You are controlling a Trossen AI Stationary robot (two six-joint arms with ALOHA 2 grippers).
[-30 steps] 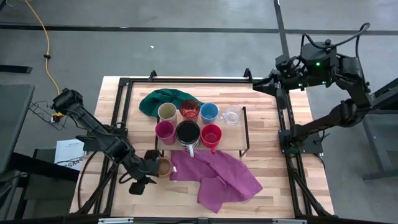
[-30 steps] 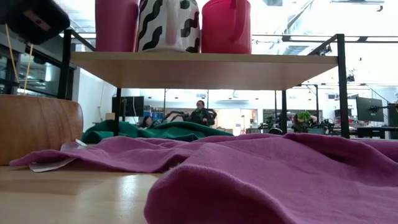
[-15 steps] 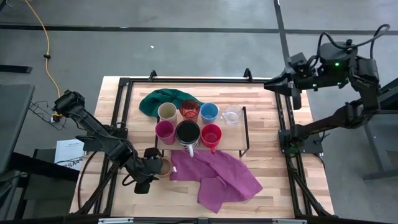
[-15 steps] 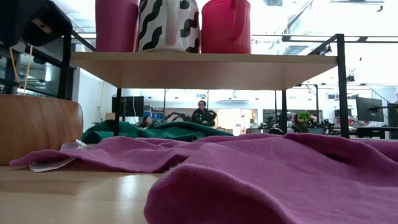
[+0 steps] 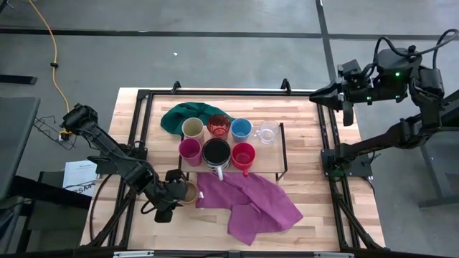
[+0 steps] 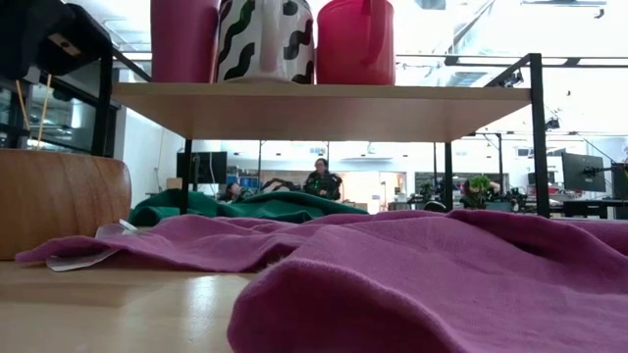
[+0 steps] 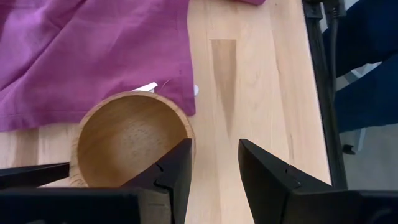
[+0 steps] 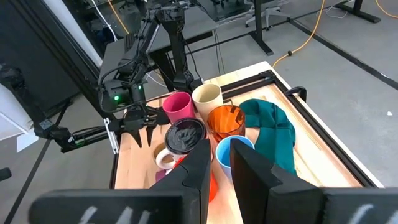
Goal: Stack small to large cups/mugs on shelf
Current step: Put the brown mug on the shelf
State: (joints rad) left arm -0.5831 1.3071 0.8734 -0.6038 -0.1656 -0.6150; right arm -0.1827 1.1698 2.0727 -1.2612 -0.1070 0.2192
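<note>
Left tool (image 5: pixel 172 195), high view: low over the counter (image 5: pixel 315 204) near its front left corner, partly above the tan wooden cup (image 5: pixel 189 192); from this height the finger gap cannot be read. Cup stands on the counter just in front of the shelf (image 5: pixel 281 150), touching the purple cloth's (image 5: pixel 251 204) left end. On the shelf: cream cup (image 5: pixel 192 129), translucent red cup (image 5: pixel 219 126), blue cup (image 5: pixel 241 129) and clear glass (image 5: pixel 267 133) in the back row; magenta cup (image 5: pixel 190 151), striped mug (image 5: pixel 216 153) and red mug (image 5: pixel 244 155) in the front row. Bare board only at the shelf's right end. Green cloth (image 5: pixel 183 115) lies behind the shelf, partly under it. Right tool (image 5: pixel 343 100) hangs off the counter's back right corner, well clear.

Low view: wooden cup (image 6: pixel 61 201) cut off at the left edge; purple cloth (image 6: pixel 412 275) fills the foreground. Only bottoms of the magenta cup (image 6: pixel 183 39), striped mug (image 6: pixel 267 39) and red mug (image 6: pixel 355 39) show on the shelf (image 6: pixel 324 103); the back row is hidden.

Left wrist view: left tool (image 7: pixel 214 165) released, one finger above the wooden cup's rim, the other outside over bare counter (image 7: pixel 249 74). Cup's near part is cut off.

Right wrist view: right tool (image 8: pixel 219 162) with fingers almost together, nothing between them. They cover part of the red mug.
</note>
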